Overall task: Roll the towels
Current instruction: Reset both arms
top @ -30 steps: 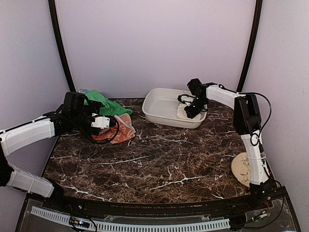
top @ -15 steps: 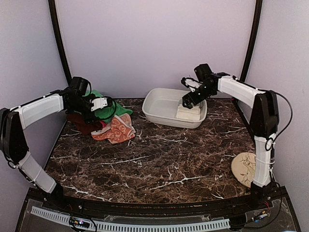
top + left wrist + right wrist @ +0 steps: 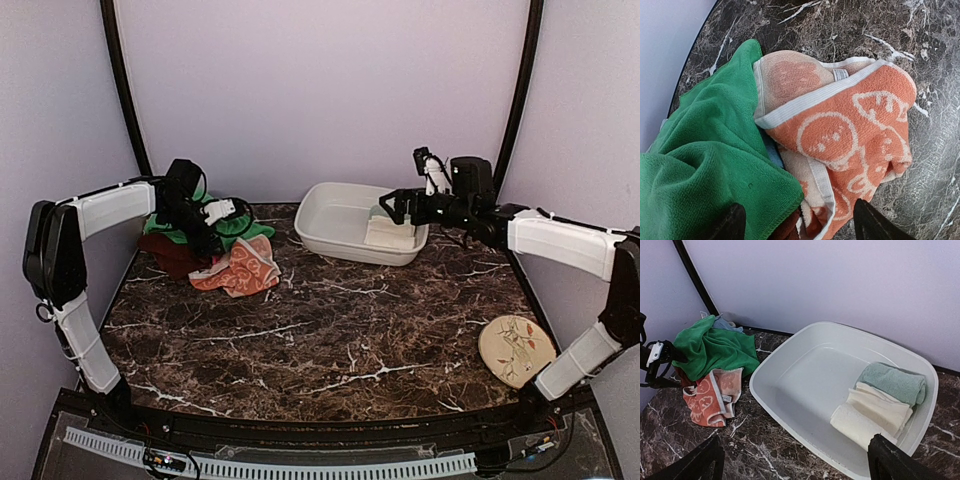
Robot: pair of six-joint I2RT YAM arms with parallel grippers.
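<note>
A round cream plate [image 3: 516, 349] with a leafy drawing lies at the right near edge of the dark marbled tabletop [image 3: 340, 330], well apart from everything else.

Farther back on the left sits a loose heap of unrolled cloths. The orange towel [image 3: 850, 135], printed with white outline drawings and edged in white, lies crumpled at the near side of the heap. The bright green towel [image 3: 705, 165] is bunched just behind it and overlaps its edge, and a dark red cloth [image 3: 165, 255] shows underneath at the left. The left hand [image 3: 800, 225] is down over this heap. Its two fingers stand well spread, with the meeting folds of the green and orange towels between them, and nothing looks pinched.

At the back centre stands the white rectangular plastic basin [image 3: 790, 405]. Inside, against its right wall, the cream-white towel [image 3: 872, 415] lies rolled. The small sage-green towel [image 3: 895, 382], also rolled, lies just behind it and touches it.

The right hand [image 3: 795, 465] hangs above the basin's right side with its fingers wide apart, holding nothing.

A plain pale lilac wall [image 3: 320, 90] closes off the back.
</note>
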